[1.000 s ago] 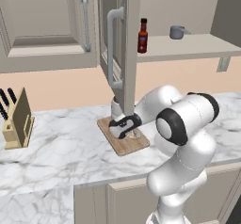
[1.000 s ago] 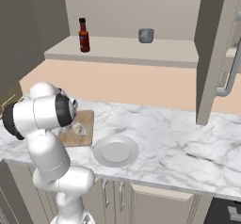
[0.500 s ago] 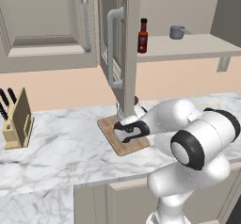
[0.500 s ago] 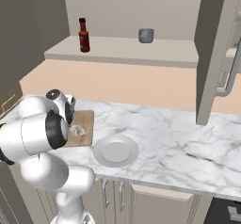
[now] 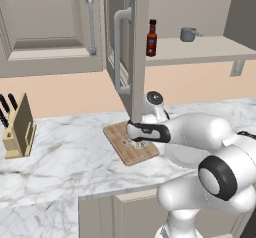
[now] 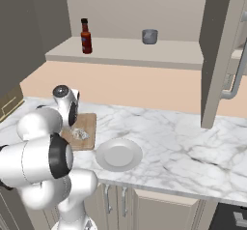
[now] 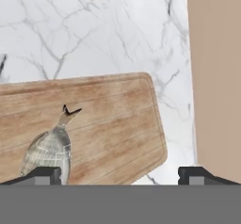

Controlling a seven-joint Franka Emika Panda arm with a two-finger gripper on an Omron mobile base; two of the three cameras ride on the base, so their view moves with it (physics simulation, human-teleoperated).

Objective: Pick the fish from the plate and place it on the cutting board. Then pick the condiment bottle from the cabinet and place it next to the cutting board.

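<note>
The fish (image 7: pixel 49 151) lies free on the cutting board (image 7: pixel 108 124), and the plate (image 6: pixel 118 154) beside it is bare, so the first half looks done; the gripper (image 7: pixel 117 173) hangs just above with fingers spread wide, holding nothing. The condiment bottle (image 5: pixel 151 38) stands on the cabinet (image 5: pixel 220 49) shelf, not yet fetched

Even soft rendered light, faint shadows, no glare, slightly coarse detail

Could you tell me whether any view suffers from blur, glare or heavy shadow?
Hand view: the fish and cutting board look slightly soft, without glare. Left base view: evenly lit, the open cabinet door's near face shaded. Right base view: sharp, the plate barely shadowed.
</note>
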